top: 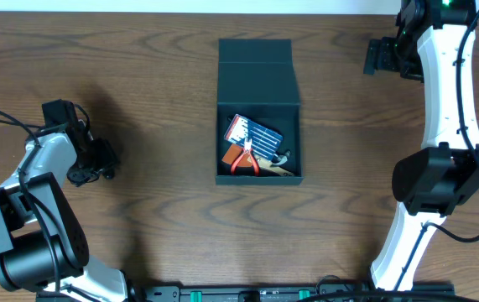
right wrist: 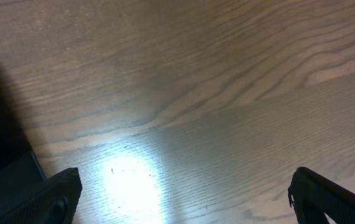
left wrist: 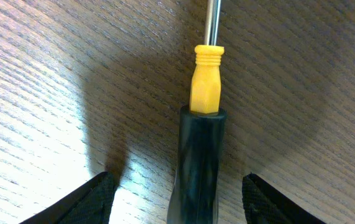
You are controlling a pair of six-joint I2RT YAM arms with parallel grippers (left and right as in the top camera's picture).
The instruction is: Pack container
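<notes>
Only the left wrist camera shows a screwdriver (left wrist: 201,134) between parted jaws.

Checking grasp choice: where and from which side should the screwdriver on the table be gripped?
The black handle, from straight above, one finger on either side. It is the thickest part, lies flat on the table, and sits centred inside the open left tool.

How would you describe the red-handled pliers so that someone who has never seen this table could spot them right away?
Find the dark teal container standing open in the middle of the wooden table. Inside it, left of centre and next to a blue card pack, lie the pliers. They are the only thing in there with bright red handles.
</notes>
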